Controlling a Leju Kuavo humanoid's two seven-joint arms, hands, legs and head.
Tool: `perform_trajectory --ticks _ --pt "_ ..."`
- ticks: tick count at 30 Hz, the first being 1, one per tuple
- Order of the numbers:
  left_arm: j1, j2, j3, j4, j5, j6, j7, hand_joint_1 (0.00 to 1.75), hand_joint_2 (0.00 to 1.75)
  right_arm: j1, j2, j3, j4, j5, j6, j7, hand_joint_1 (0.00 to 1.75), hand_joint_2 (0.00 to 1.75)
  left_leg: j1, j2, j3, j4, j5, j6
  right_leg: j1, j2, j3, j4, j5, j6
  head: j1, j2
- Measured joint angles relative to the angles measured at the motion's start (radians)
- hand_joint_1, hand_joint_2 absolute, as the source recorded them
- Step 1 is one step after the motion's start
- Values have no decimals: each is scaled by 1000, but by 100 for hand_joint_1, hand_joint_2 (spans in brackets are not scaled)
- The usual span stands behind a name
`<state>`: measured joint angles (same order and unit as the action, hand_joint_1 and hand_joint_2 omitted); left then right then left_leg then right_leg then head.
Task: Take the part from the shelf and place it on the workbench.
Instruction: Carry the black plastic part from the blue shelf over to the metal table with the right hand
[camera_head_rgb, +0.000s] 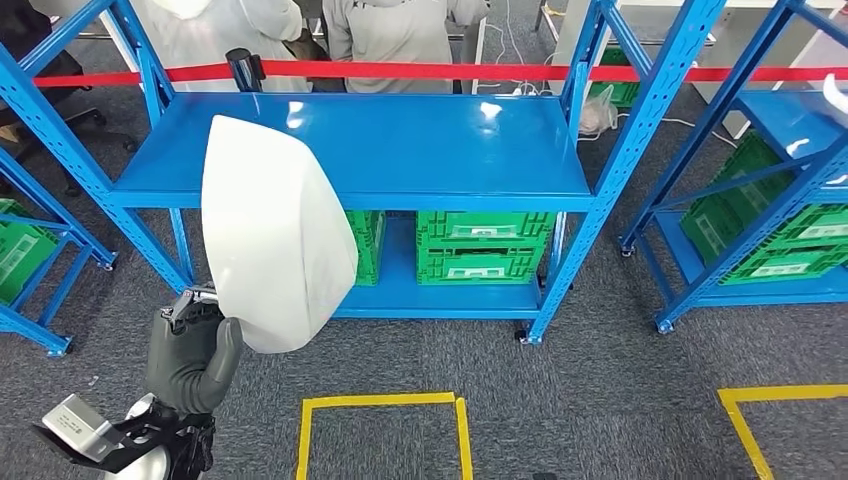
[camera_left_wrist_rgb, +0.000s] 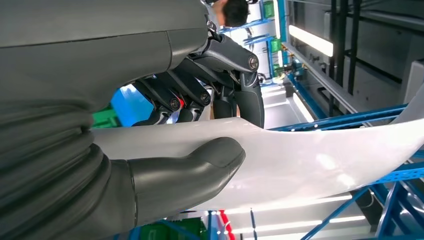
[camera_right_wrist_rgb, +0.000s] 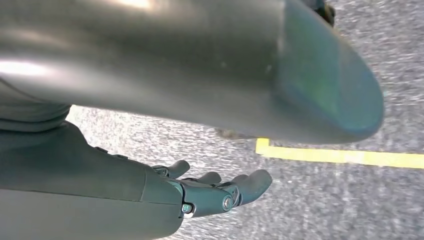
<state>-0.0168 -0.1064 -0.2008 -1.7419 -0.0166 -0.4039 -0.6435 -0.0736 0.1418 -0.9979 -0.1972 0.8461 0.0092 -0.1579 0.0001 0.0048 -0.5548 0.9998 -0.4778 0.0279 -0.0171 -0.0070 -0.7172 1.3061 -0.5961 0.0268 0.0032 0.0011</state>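
A large white curved shell part (camera_head_rgb: 270, 235) is held upright in front of the blue shelf (camera_head_rgb: 370, 150), and my left hand (camera_head_rgb: 190, 360) grips its lower edge. In the left wrist view the thick grey thumb (camera_left_wrist_rgb: 190, 172) presses one face of the white part (camera_left_wrist_rgb: 320, 160) while the dark fingers (camera_left_wrist_rgb: 240, 95) clamp the other face. My right hand (camera_right_wrist_rgb: 210, 192) hangs over the grey carpet with its fingers apart and nothing in it.
Green crates (camera_head_rgb: 483, 247) sit on the lower shelf level. More blue racks with green crates (camera_head_rgb: 790, 230) stand at right and at far left. A red barrier tape (camera_head_rgb: 420, 72) runs behind the shelf, with people beyond it. Yellow floor tape (camera_head_rgb: 385, 402) marks squares on the carpet.
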Motion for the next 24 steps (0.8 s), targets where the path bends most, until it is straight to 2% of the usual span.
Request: perform_trajectory --ticks 1,2,3,4,5,6,7,9,10,11,12,13,14,15,16,17,18,19,20,21,22,24 --pt "2 0 0 0 -1 0 0 175 175 0 0 0 0 0 0 -2 0 0 -1 0 -19 7 10 -1 1 0 20 3 23 -2 0 0" --pt "3 0 1 -1 -2 1 0 175 175 0 0 -1 0 0 0 -3 0 0 -2 0 -38 14 20 -3 3 1 57 -29 52 -7 0 0" --pt "3 0 1 -3 -3 1 0 175 175 -1 0 -1 0 0 0 -5 0 0 -2 0 -55 22 28 -5 5 2 108 -91 68 -13 1 0" --pt "4 0 2 -5 -3 2 0 175 175 -3 -1 -1 0 0 0 -6 0 0 -3 -1 -68 29 35 -9 9 3 165 -169 65 -20 1 0" --pt "4 0 3 -7 -3 2 -1 175 175 -4 -1 -1 -1 0 0 -7 0 0 -3 0 -75 33 42 -14 12 4 206 -232 53 -25 0 0" --pt "5 -1 4 -9 -3 3 -2 175 175 -5 -1 -1 -1 0 0 -9 0 0 -2 1 -79 35 49 -20 16 5 231 -276 38 -30 1 0" --pt "6 -1 4 -10 -3 4 -5 175 175 -6 -2 -2 -1 0 0 -11 0 0 -2 1 -81 33 57 -27 19 5 238 -296 33 -33 2 0" --pt "10 0 4 -12 -4 6 -11 175 175 -6 -1 -3 -1 0 0 -14 0 0 0 1 -84 31 65 -40 17 2 224 -303 51 -44 4 0" --pt "14 1 4 -14 -5 8 -13 175 175 -7 -1 -4 -1 0 0 -15 0 0 1 -1 -91 42 46 -45 14 0 214 -306 64 -52 2 0" --pt "16 3 4 -16 -6 9 -14 175 175 -7 0 -4 -1 0 0 -17 0 0 2 -2 -101 70 8 -50 11 -2 202 -309 77 -58 1 0" --pt "18 6 4 -17 -7 10 -15 175 175 -8 0 -4 -1 0 0 -18 0 0 4 -3 -114 116 -46 -55 10 -4 188 -309 90 -62 -1 0" --pt "20 8 4 -19 -8 10 -15 175 175 -8 0 -5 -1 -1 -1 -20 0 0 6 -4 -128 177 -97 -59 10 -5 171 -309 103 -64 -3 0" --pt "22 11 4 -19 -8 10 -15 175 175 -8 1 -5 -1 -2 -1 -21 0 0 8 -3 -138 237 -130 -64 10 -5 154 -308 114 -63 -3 0" --pt "23 13 4 -19 -8 10 -15 175 175 -7 1 -6 -1 -4 -1 -21 0 0 9 -3 -139 282 -134 -67 9 -7 137 -307 126 -61 -3 0" --pt "25 16 4 -18 -8 10 -15 175 175 -7 3 -7 -1 -7 -1 -21 0 0 11 -3 -128 303 -113 -69 9 -8 119 -305 137 -58 -4 0" --pt "25 18 4 -17 -8 11 -15 175 175 -6 4 -8 -1 -8 -1 -21 0 0 12 -3 -102 292 -77 -71 8 -10 104 -303 147 -55 -4 0" --pt "26 20 4 -17 -8 12 -15 175 175 -6 6 -8 -1 -9 -1 -21 0 0 14 2 -60 250 -46 -71 8 -13 90 -300 157 -51 -4 0" --pt "25 22 4 -17 -8 13 -13 175 175 -5 8 -9 -1 -8 -1 -21 0 0 13 14 -5 180 -37 -72 9 -16 80 -295 165 -47 -5 0" --pt "23 23 4 -17 -8 16 -11 175 175 -3 10 -9 -1 -6 -1 -20 0 0 11 24 48 105 -51 -68 10 -19 74 -290 172 -42 -5 0" --pt "22 24 4 -18 -10 19 -8 175 175 -2 12 -9 -1 -3 0 -18 0 0 9 32 87 43 -74 -60 11 -24 70 -286 178 -36 -6 0" --pt "21 24 4 -20 -12 23 -3 175 175 0 13 -9 -1 2 0 -16 0 0 6 33 107 4 -95 -51 12 -30 68 -284 184 -30 -6 0" --pt "24 25 5 -24 -19 32 6 175 175 1 16 -9 -1 9 0 -9 0 0 3 19 104 -10 -97 -27 8 -40 66 -282 191 -17 -6 0"
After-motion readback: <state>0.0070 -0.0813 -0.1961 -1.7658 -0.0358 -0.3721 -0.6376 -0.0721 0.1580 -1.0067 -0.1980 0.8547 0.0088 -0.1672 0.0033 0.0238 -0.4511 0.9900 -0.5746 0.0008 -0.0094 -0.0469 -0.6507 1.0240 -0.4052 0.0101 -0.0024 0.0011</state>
